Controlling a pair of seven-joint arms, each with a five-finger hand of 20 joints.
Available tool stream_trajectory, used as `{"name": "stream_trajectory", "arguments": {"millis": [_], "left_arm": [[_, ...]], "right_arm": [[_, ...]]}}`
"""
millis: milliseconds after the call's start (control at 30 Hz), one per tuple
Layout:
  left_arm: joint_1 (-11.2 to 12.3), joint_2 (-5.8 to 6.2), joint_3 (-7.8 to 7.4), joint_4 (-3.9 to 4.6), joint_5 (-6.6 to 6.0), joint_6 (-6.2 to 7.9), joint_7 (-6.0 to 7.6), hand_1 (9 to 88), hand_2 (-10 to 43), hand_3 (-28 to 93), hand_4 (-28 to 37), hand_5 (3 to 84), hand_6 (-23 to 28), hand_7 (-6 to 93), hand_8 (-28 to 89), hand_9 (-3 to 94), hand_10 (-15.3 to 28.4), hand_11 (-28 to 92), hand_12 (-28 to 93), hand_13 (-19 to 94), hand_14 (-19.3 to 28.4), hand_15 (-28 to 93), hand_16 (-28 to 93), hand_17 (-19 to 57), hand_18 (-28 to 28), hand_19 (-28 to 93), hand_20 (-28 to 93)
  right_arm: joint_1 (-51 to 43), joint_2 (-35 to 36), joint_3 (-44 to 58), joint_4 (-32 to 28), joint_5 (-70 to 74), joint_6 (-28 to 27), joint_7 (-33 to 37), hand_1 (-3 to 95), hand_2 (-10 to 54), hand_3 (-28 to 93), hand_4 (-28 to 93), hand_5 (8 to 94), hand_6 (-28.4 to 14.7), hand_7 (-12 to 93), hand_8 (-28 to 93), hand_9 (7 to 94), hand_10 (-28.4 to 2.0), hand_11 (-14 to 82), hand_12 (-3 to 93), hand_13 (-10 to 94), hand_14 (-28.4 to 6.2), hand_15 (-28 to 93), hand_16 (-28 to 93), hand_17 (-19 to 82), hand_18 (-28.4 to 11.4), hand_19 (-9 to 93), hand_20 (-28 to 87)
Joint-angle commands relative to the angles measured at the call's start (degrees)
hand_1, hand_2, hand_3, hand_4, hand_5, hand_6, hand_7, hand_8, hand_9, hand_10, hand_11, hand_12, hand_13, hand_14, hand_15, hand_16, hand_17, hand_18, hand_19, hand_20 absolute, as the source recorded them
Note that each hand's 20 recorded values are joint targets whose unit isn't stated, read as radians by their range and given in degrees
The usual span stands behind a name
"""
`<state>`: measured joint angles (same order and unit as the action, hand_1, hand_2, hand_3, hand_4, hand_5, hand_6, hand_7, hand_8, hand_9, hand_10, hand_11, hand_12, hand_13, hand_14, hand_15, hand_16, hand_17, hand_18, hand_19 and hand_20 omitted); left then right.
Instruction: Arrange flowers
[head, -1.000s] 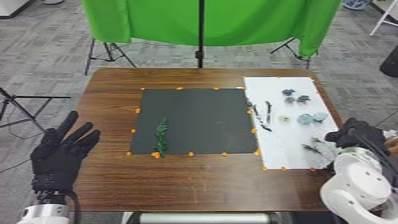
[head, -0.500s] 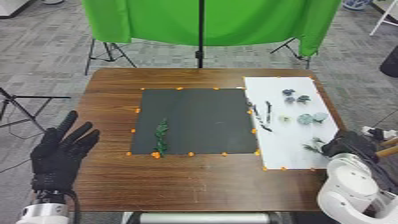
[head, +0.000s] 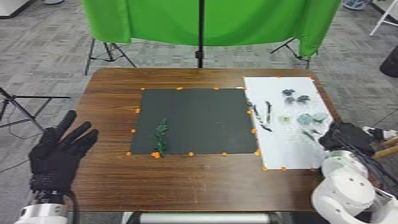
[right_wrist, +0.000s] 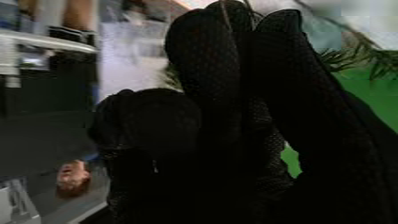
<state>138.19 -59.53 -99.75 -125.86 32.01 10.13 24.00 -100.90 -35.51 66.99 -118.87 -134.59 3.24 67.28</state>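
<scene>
Flowers (head: 305, 119) on the move now! Down at eight o'clock, over the near left of the bench (head: 195, 185), the left hand (head: 55, 157) waits with its fingers spread, carrying nothing. Across at four o'clock comes the change: the right hand (head: 344, 136) has swung inward and away from the robot, and the feathery green sprig (right_wrist: 338, 60) shifts along with it. Fingers and thumb look closed on its thin stem, so I call that a pick made. Whether the tip is fully off the white sheet (head: 282, 151), I can't tell.

Towards seven o'clock, on the black sheet (head: 200, 125), one leafy stem (head: 162, 136) lies lengthwise, the only piece placed so far. That makes it early days, and the sprig probably goes next to it. A level carry leftward is wanted; a low sweep could drag the loose pieces along.

At three o'clock on the white sheet, the dark twigs (head: 268, 112), a small pale flower (head: 284, 119) and those blue-green blooms all await their turn. Farther out, at two o'clock, sit the dusky blossoms (head: 303, 98). Beyond the bench, at twelve, hangs the green cloth (head: 160, 22).
</scene>
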Motion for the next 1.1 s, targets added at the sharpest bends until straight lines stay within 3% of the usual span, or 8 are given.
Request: {"name": "stream_trajectory", "arguments": {"millis": [33, 200, 267, 367, 733, 867, 967, 1100], "left_arm": [[2.02, 0.69, -1.00, -0.95, -0.41, 0.85, 0.54, 15.7, 9.3, 74, -28.3, 34.2, 4.9, 9.8, -10, 34.1, 18.4, 19, 10, 24, 28.0, 46, -7, -9.3, 28.4, 54, 12], [1.83, 0.83, -0.93, -0.96, -0.40, 1.03, 0.16, 15.9, 9.2, 74, -28.3, 34.2, 4.9, 9.8, -10, 34.1, 18.4, 19, 10, 24, 28.0, 46, -7, -9.3, 28.4, 54, 12], [1.52, 1.50, -0.46, -0.90, -0.73, 1.33, 0.54, 15.9, 9.2, 75, -28.3, 34.2, 4.9, 9.8, -10, 34.1, 18.4, 19, 10, 24, 28.0, 46, -7, -9.3, 28.4, 54, 12], [0.69, 1.48, -0.08, -0.69, -0.20, 0.91, -0.25, 16.0, 9.1, 75, -28.3, 34.2, 4.9, 9.9, -10, 34.1, 18.3, 19, 10, 24, 28.0, 46, -7, -9.4, 28.4, 54, 12], [-0.87, 2.17, -0.44, -0.34, 0.28, 0.15, -2.59, 17.4, 9.0, 75, -28.3, 34.2, 5.0, 9.9, -10, 34.1, 18.4, 19, 10, 24, 28.0, 46, -7, -9.4, 28.4, 54, 12], [-1.70, 1.85, -0.44, -0.10, 0.79, -0.53, -3.87, 17.6, 8.8, 75, -28.3, 34.2, 5.0, 9.9, -10, 34.1, 18.4, 19, 10, 24, 28.0, 46, -7, -9.4, 28.4, 54, 12], [-2.53, 1.58, -0.25, 0.17, 1.11, -1.02, -4.39, 18.0, 8.8, 75, -28.3, 34.2, 5.0, 10.0, -10, 34.1, 18.4, 19, 10, 24, 28.0, 46, -7, -9.4, 28.4, 54, 12], [-3.22, 1.57, 0.18, 0.50, 1.20, -1.35, -4.57, 18.3, 8.8, 75, -28.3, 34.2, 5.0, 10.0, -10, 34.1, 18.4, 19, 10, 24, 28.0, 46, -7, -9.4, 28.4, 54, 12]], "right_arm": [[17.35, -8.32, -12.77, -5.64, 2.33, 0.64, -6.25, 55.1, -9.5, 68, -28, 90.9, -1.8, 17, 7, 91.9, -11.5, 39.1, 20.6, 81, -8.8, 74, 20, 45, -23.3, 93, 43], [31.93, -17.88, -27.29, 0.62, 4.25, -1.73, -9.90, 54.5, -9.5, 68, -28, 91.3, -1.6, 17, 8, 92.3, -11.4, 39.6, 20.8, 81, -8.9, 74, 20, 46, -23.5, 93, 44], [35.72, -21.12, -31.50, 3.68, 4.69, -3.31, -10.80, 54.3, -9.5, 68, -28, 91.5, -1.5, 17, 8, 92.6, -11.4, 40.1, 21.0, 81, -8.8, 75, 20, 46, -23.8, 93, 45], [39.07, -24.50, -36.06, 7.32, 6.10, -6.01, -11.17, 53.7, -9.5, 68, -28, 91.9, -1.5, 17, 8, 92.8, -11.3, 40.7, 21.1, 82, -8.6, 75, 20, 46, -23.8, 93, 46], [43.99, -31.84, -44.32, 18.11, 6.40, -14.00, -9.59, 48.8, -9.5, 70, -28, 93.7, -0.9, 20, 6, 93.7, -11.5, 44.5, 20.0, 84, -8.6, 76, 21, 48, -24.8, 93, 51], [44.52, -33.31, -44.79, 19.43, 7.28, -16.17, -8.31, 46.1, -7.4, 71, -28, 93.7, 0.0, 23, 0, 93.7, -11.5, 47.1, 18.4, 85, -8.7, 76, 21, 50, -25.3, 93, 53], [45.03, -33.70, -45.57, 20.11, 7.07, -16.12, -7.47, 43.8, -4.9, 72, -28, 93.7, 0.4, 27, -12, 93.7, -11.6, 49.2, 16.9, 86, -9.0, 76, 21, 51, -25.7, 93, 54], [45.30, -34.35, -45.90, 21.09, 7.59, -15.44, -7.04, 41.6, -1.9, 71, -27, 93.7, 0.6, 29, -15, 93.7, -11.8, 49.9, 16.7, 87, -9.2, 76, 21, 51, -25.9, 93, 55]]}}
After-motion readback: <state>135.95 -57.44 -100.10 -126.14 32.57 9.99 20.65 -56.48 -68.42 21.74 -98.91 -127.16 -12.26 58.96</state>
